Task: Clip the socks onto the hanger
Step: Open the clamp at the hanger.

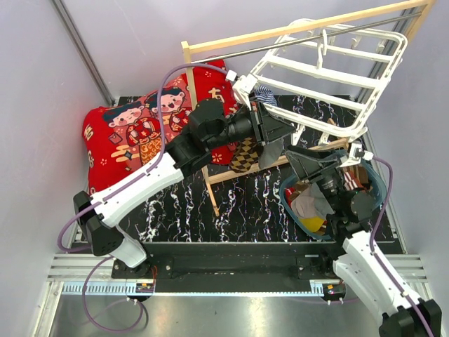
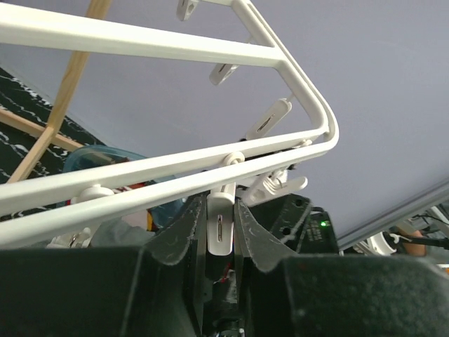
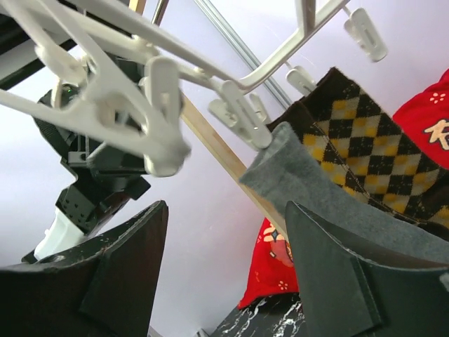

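The white grid hanger (image 1: 330, 70) hangs tilted from the wooden rack; its frame also crosses the left wrist view (image 2: 161, 49). My left gripper (image 1: 278, 131) is under its near edge, shut on a white clip peg (image 2: 221, 228) that dangles from the frame (image 2: 220, 210). A checkered sock (image 1: 245, 155) and a grey sock (image 1: 270, 150) hang below the hanger. In the right wrist view the grey sock (image 3: 309, 186) hangs from a peg just above my right finger (image 3: 330, 267), with the checkered sock (image 3: 365, 133) behind it. My right gripper (image 3: 226, 207) is open and empty (image 1: 309, 158).
A light wooden pole rack (image 1: 210, 45) stands across the back. A red printed cushion (image 1: 133, 130) lies at the left. A blue basket (image 1: 375, 184) of mixed clothes sits at the right beside my right arm. A striped cloth (image 1: 265, 93) hangs at the hanger's left corner.
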You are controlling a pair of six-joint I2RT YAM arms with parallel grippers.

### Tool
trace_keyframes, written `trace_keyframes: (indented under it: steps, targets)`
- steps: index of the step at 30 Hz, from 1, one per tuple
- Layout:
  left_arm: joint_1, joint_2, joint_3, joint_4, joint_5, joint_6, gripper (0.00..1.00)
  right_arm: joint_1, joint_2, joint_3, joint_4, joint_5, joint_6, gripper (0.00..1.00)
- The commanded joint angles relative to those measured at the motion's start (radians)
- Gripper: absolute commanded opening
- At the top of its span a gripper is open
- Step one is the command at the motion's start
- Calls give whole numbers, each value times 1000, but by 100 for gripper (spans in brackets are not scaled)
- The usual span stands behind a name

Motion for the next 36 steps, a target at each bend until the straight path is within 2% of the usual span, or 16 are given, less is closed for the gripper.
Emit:
trace_keyframes:
  steps: [1,23,30,36]
  targets:
    - [-11,5,-10,101,40,-52,1,-5,49,20,198,7,66,75]
    - [-18,6,-19,121,62,-58,1,-5,38,118,144,9,-29,66]
    - [-18,8,-20,122,68,-58,1,-3,49,130,140,6,-43,52]
    - [-18,6,-20,113,66,-51,2,-5,44,136,115,5,-64,28]
